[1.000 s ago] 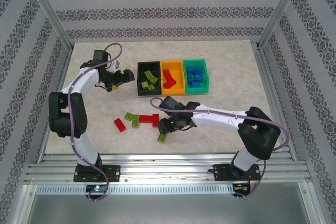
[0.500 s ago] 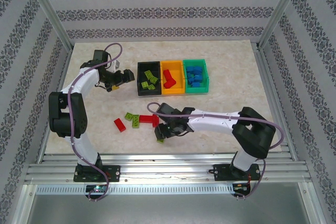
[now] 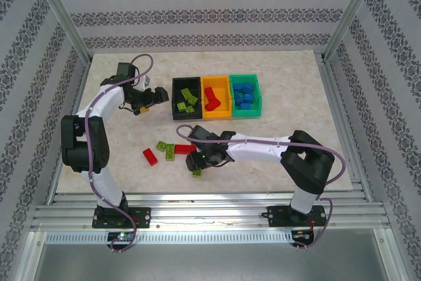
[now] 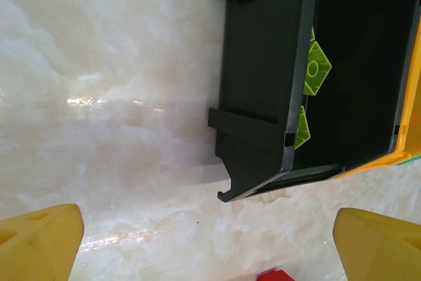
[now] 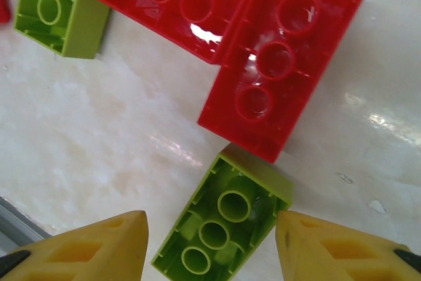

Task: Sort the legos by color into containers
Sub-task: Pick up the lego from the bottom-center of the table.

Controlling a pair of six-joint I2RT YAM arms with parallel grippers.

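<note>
- Right gripper [image 5: 212,248] is spread, straddling an upturned lime brick [image 5: 227,218] by the table's [image 3: 296,70] near edge.
- The brick's long axis runs diagonally across the jaws.
- Left gripper [image 3: 146,100] gapes empty beside the black bin [image 3: 186,100], farther off.

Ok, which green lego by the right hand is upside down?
The green lego between the right hand's fingers: hollow underside up; the other green lego lies that way too.

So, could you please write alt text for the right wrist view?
A small lime green plastic brick lies hollow side up on the pale marbled table, between the open yellow jaws of the right gripper. Beyond it lie two red plastic bricks and a second lime green brick.
</note>
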